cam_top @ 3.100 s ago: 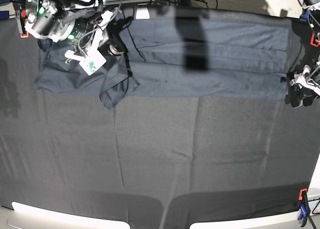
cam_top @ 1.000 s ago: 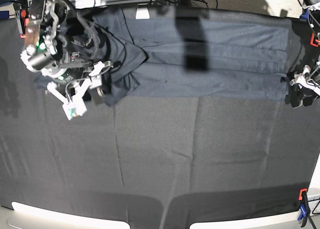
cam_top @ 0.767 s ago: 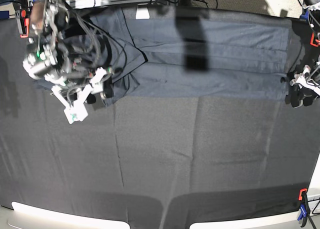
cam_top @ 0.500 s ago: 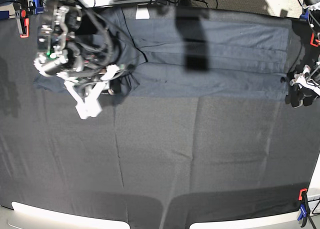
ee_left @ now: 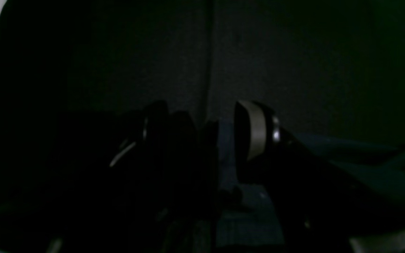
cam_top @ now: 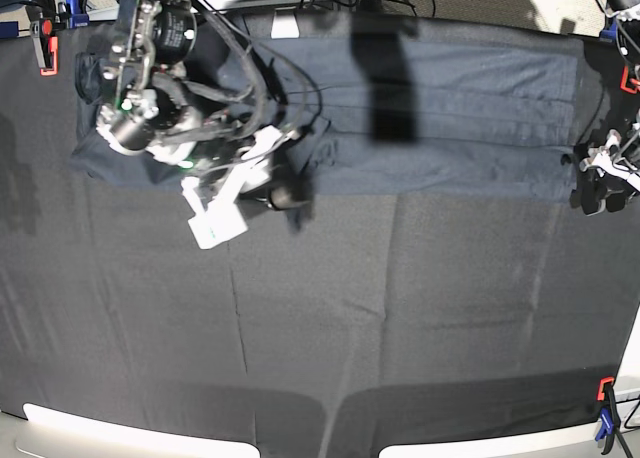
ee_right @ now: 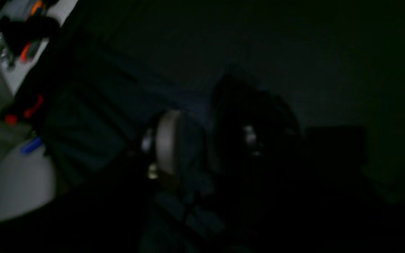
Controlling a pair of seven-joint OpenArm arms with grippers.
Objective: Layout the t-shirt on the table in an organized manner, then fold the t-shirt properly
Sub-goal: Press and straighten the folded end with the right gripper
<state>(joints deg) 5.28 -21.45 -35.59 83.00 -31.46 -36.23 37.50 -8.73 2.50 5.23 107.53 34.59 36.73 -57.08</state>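
two robot arms are seen over the big table covered with flat black creased cloth (cam_top: 330,318). the thin, dark blue-grey, slightly shiny t-shirt (cam_top: 450,108) is spread in a long band across the far part of the table, from the right side to the far left corner. its left end is bunched up and partly hidden under the right arm. the right gripper (cam_top: 262,183) is held high over the near edge of that bunched cloth. in the right wrist view a fold of shirt cloth is seen between its fingers (ee_right: 167,140), but it cannot be told if the cloth is pinched or let go. the left gripper (cam_top: 598,183) is parked at the shirt's right end, and its fingers (ee_left: 253,130) are spread apart with dark cloth lying between them.
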